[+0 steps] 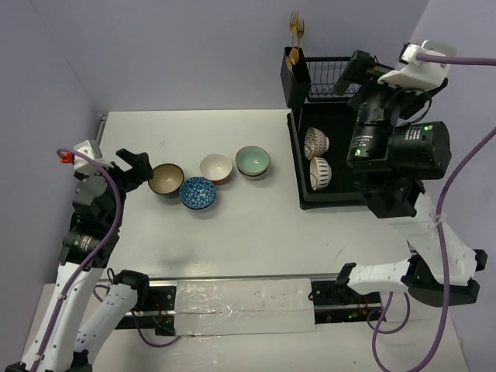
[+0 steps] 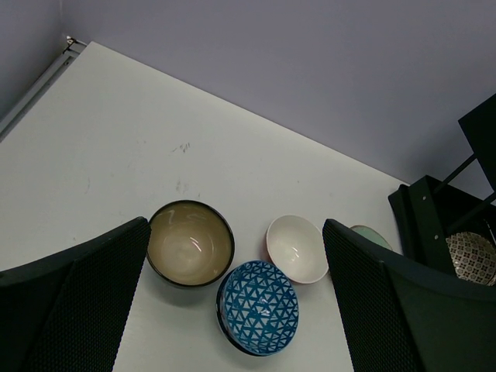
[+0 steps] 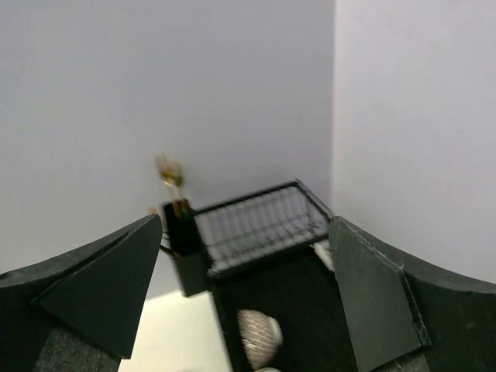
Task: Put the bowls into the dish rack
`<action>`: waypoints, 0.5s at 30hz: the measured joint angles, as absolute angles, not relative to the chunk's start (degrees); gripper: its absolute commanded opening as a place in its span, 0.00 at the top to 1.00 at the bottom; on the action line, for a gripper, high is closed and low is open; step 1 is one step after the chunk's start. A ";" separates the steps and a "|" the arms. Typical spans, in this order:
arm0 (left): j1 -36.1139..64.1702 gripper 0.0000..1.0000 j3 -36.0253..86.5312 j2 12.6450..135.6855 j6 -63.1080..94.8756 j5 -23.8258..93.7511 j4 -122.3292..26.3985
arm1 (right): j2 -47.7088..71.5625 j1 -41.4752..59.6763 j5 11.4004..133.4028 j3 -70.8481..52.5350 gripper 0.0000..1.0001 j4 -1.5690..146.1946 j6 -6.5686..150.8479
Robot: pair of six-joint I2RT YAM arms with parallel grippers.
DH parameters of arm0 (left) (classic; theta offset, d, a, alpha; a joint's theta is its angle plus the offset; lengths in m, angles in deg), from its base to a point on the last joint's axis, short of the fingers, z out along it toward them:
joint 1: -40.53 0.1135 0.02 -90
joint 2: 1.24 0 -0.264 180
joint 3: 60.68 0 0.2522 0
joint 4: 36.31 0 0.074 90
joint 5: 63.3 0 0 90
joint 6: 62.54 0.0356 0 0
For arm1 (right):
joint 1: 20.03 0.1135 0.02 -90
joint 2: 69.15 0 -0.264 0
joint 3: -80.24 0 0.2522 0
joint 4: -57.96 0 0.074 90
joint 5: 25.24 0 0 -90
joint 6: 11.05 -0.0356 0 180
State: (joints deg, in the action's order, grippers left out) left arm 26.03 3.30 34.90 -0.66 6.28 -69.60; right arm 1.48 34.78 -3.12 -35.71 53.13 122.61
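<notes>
Several bowls sit on the white table: a tan dark-rimmed bowl (image 1: 166,178) (image 2: 190,243), a blue patterned bowl (image 1: 198,192) (image 2: 258,305), a white bowl with red outside (image 1: 216,167) (image 2: 297,248) and a mint green bowl (image 1: 253,160) (image 2: 373,235). Two brown-white patterned bowls (image 1: 315,142) (image 1: 320,173) stand on edge in the black dish rack (image 1: 298,159) (image 3: 279,232); one shows in the right wrist view (image 3: 258,335). My left gripper (image 1: 138,165) (image 2: 236,310) is open and empty, just left of the tan bowl. My right gripper (image 1: 364,71) (image 3: 244,310) is open and empty, high over the rack.
A black cutlery holder (image 1: 295,76) with gold cutlery (image 1: 296,31) stands at the rack's back left corner. Purple walls close the table at the back and left. A rail (image 1: 240,291) runs along the near edge.
</notes>
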 measured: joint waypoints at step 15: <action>26.03 0.01 3.04 40.69 1.11 6.30 -71.63 | 15.66 30.98 37.87 -27.23 0.01 99.42 66.31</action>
